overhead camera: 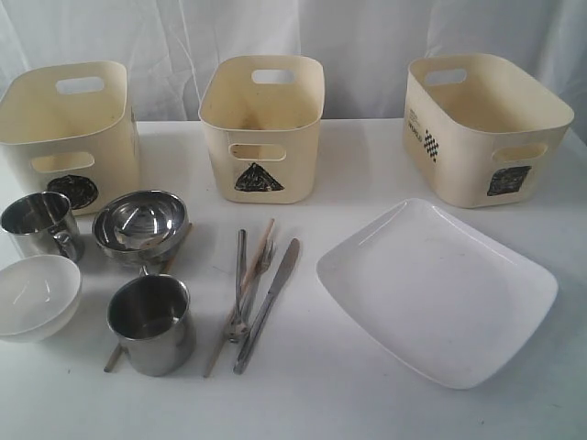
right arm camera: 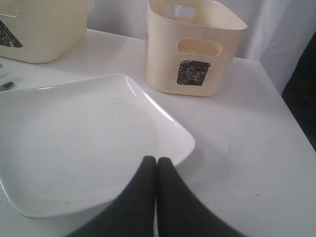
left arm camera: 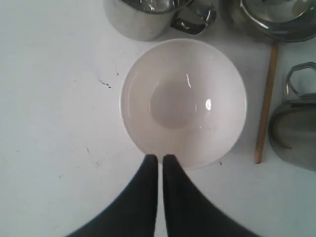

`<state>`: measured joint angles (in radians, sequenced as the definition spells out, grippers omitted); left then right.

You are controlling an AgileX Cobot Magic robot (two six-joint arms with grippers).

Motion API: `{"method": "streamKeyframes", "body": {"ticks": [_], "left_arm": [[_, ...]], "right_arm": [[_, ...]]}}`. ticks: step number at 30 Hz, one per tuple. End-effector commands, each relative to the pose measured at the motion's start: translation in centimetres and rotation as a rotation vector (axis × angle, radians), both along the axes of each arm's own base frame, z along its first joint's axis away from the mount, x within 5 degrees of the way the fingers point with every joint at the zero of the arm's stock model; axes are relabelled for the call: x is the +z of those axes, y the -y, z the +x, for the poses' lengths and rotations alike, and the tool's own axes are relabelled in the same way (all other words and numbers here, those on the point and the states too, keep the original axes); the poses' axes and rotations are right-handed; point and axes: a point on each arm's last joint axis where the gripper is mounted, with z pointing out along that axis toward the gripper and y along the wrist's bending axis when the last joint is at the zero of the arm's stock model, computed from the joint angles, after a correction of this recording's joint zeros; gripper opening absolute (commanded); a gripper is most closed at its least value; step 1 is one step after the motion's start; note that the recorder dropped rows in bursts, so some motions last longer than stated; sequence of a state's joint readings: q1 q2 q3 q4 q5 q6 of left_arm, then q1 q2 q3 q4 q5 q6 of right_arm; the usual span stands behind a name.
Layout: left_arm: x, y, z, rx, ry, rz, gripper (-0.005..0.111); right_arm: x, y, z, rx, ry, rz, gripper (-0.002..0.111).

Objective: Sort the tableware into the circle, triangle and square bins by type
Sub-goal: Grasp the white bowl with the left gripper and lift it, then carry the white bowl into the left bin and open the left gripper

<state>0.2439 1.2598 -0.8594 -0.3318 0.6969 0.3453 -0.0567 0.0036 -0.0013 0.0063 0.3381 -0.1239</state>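
Three cream bins stand along the back: circle bin (overhead camera: pixel 69 128), triangle bin (overhead camera: pixel 261 124), square bin (overhead camera: pixel 481 124). In front lie a steel mug (overhead camera: pixel 38 225), nested steel bowls (overhead camera: pixel 139 225), a white bowl (overhead camera: pixel 37 295), a second mug (overhead camera: pixel 151 323), chopsticks (overhead camera: pixel 240 293), a fork (overhead camera: pixel 241 284), a knife (overhead camera: pixel 269 302) and the white plate (overhead camera: pixel 438 289). Neither arm shows in the exterior view. My left gripper (left arm camera: pixel 157 159) is shut and empty, above the white bowl (left arm camera: pixel 183 101) at its rim. My right gripper (right arm camera: pixel 156 161) is shut and empty over the plate (right arm camera: pixel 84 138) near its corner.
White tabletop with a white curtain behind. In the left wrist view a mug (left arm camera: pixel 148 17), the steel bowls (left arm camera: pixel 276 19), a chopstick (left arm camera: pixel 266 103) and the second mug (left arm camera: pixel 296 128) ring the white bowl. The table's right edge (right arm camera: pixel 296 128) drops to dark floor.
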Motion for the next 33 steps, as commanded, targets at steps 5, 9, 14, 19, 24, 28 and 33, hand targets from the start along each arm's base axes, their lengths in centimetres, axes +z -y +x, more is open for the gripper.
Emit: {"method": "streamKeyframes", "body": {"ticks": [5,9,14,19,24,28,33], "left_arm": [[-5.1,-0.6,3.7,0.081,-0.117,-0.098,0.061],[-8.8,-0.9,4.8,0.099,-0.225,-0.113,0.061],[-10.6,-0.8,5.2,0.073,-0.274,-0.141,0.032],[-7.4,-0.5,4.1,-0.045,-0.267,-0.109,0.0],[3.6,-1.7,4.0,-0.039,0.126,0.123,0.0],[11.0,-3.1,5.7,0.206,0.738,0.224,0.0],[13.0,-4.0,8.5,0.695,1.154,-0.068,0.0]], "right_arm": [[0.0,0.0,0.0,0.009,0.003,-0.009,0.0],[0.0,0.0,0.0,0.009,0.003,-0.009,0.0],[0.0,0.0,0.0,0.009,0.003,-0.009,0.0],[0.0,0.0,0.0,0.009,0.003,-0.009,0.0],[0.0,0.0,0.0,0.009,0.003,-0.009,0.0],[0.0,0.0,0.0,0.009,0.003,-0.009,0.0],[0.0,0.0,0.0,0.009,0.003,-0.009,0.0]]}}
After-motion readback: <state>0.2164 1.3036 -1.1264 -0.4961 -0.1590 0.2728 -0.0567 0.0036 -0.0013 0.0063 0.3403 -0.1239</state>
